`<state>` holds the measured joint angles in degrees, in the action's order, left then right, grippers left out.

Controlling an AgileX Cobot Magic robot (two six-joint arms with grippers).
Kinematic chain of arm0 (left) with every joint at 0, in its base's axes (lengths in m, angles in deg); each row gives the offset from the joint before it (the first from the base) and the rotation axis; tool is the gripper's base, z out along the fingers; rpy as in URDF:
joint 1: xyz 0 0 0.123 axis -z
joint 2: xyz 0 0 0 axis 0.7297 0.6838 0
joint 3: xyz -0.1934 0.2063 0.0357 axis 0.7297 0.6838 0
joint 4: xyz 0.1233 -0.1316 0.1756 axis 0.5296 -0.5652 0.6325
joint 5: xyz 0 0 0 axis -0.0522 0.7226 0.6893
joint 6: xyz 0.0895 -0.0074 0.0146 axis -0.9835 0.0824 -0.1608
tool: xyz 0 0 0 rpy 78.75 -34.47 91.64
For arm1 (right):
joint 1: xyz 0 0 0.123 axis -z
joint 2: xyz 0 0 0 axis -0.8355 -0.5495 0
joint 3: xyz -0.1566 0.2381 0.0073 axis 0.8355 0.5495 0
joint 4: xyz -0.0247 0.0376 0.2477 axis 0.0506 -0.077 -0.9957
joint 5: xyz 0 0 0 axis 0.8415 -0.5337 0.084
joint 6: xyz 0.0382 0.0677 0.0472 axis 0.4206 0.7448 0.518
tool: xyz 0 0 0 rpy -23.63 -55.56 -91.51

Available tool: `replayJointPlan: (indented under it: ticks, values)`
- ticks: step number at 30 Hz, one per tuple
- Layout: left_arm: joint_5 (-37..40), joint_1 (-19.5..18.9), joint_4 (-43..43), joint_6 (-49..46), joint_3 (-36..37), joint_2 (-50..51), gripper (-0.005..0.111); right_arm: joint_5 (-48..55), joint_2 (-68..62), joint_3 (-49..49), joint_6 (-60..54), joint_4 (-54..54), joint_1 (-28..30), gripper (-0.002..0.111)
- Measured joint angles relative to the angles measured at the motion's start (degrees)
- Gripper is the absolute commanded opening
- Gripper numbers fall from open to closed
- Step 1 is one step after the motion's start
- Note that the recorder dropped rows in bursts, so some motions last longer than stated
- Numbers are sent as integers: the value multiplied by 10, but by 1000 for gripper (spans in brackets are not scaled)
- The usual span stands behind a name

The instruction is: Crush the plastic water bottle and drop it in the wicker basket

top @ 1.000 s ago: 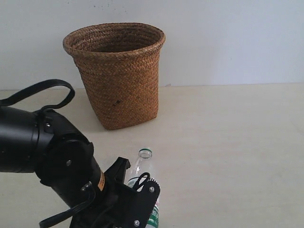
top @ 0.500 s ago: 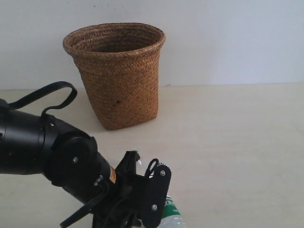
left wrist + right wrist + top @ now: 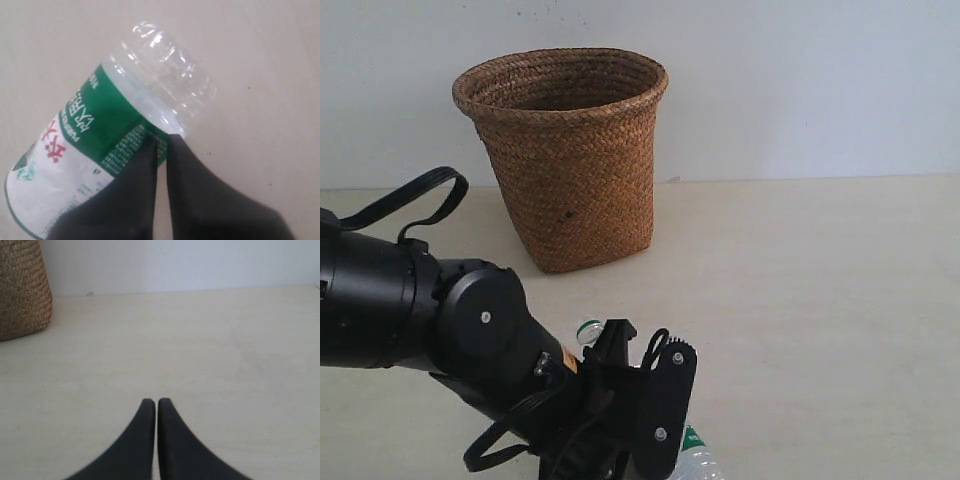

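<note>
The plastic water bottle (image 3: 115,125) lies tipped on the table, clear with a green-and-white label and red characters. In the exterior view only its green-ringed neck (image 3: 587,330) and part of its body (image 3: 694,455) show round the black left arm. My left gripper (image 3: 162,141) is shut, nothing between its fingers, and its tips rest against the bottle's side at the label's edge. The wicker basket (image 3: 570,170) stands upright behind, apart from the bottle. My right gripper (image 3: 156,401) is shut and empty over bare table, with the basket (image 3: 22,290) far off beside it.
The bulky left arm (image 3: 410,310) with a looping black cable (image 3: 415,195) fills the near left of the exterior view. A white wall (image 3: 800,90) backs the beige table (image 3: 800,290) behind the basket.
The bottle already lay on its side a second ago; it has now turned, neck swung left and base toward the near right. The left arm has moved right and pushed against it.
</note>
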<state>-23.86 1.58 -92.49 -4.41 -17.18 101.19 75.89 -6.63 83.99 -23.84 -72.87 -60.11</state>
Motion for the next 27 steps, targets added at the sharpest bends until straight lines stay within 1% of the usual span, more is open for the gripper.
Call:
replayJointPlan:
  ticks: [7,20,22,25,26,27]
  values:
    - [3,0,9,-5,-8,18,4,0,0,0,0,0,0,0]
    - [-6,0,-2,-5,-116,69,4,0,0,0,0,0,0,0]
    - [17,0,-3,-5,-128,71,4,0,0,0,0,0,0,0]
    - [81,0,0,-5,-143,65,4,0,0,0,0,0,0,0]
    - [101,1,29,15,-147,52,4,0,0,0,0,0,0,0]
    - [103,1,58,34,-150,44,4,0,0,0,0,0,0,0]
